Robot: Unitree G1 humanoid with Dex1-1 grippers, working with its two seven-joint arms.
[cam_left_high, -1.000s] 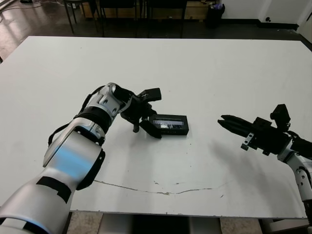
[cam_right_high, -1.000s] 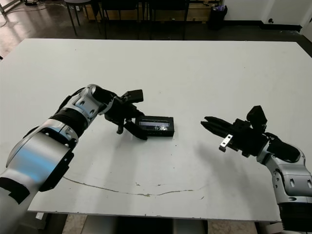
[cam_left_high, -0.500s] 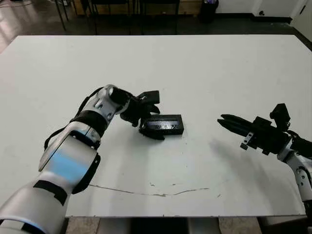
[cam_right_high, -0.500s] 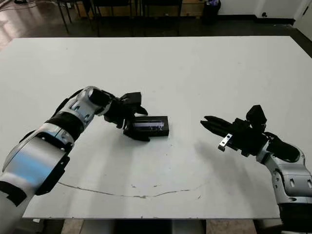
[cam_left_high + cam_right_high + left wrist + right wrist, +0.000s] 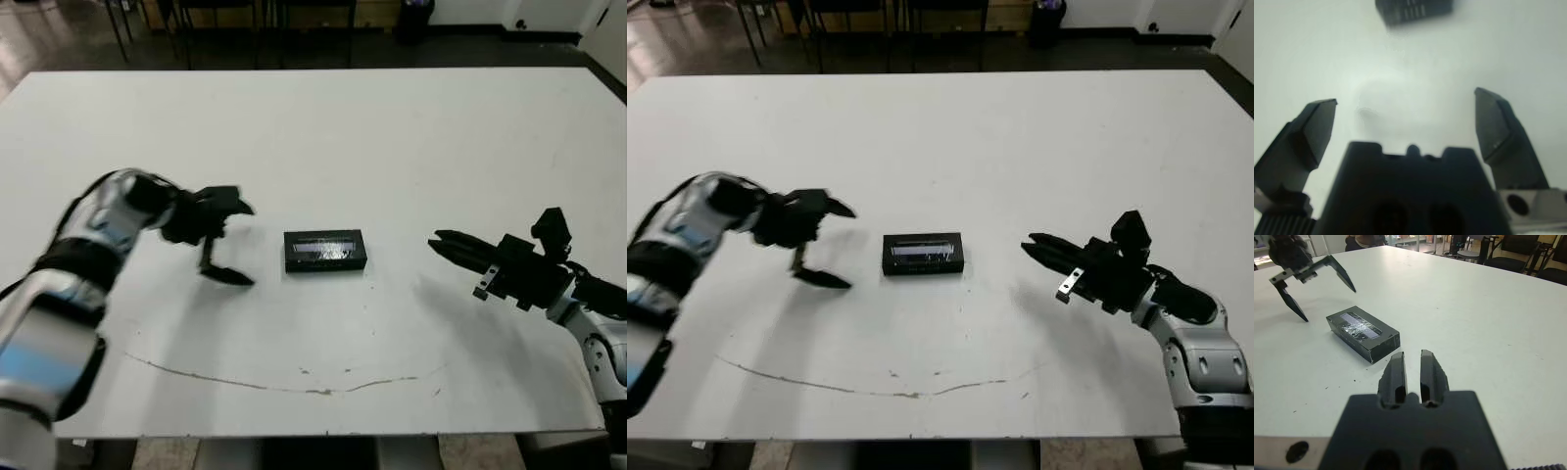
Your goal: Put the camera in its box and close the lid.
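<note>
The black box [image 5: 325, 261] lies in the middle of the table with the lid [image 5: 324, 245] flat on top, its pale silvery stripe facing up. The camera is hidden from view. My left gripper [image 5: 245, 245] hovers open a short way left of the box, touching nothing; the left wrist view shows its spread fingers [image 5: 1312, 132] with the box [image 5: 1414, 10] well ahead of them. My right gripper [image 5: 439, 242] is shut and empty, off to the right of the box, pointing toward it. The right wrist view shows the box [image 5: 1362, 333] beyond its closed fingertips.
A thin dark crack line [image 5: 294, 377] runs across the white table near its front edge. Chairs and dark furniture stand beyond the far edge. Bare table surface surrounds the box on all sides.
My left gripper has let go of the box's left end and drawn back to the left, fingers open. The box stays put with the lid on. The right arm has barely moved.
</note>
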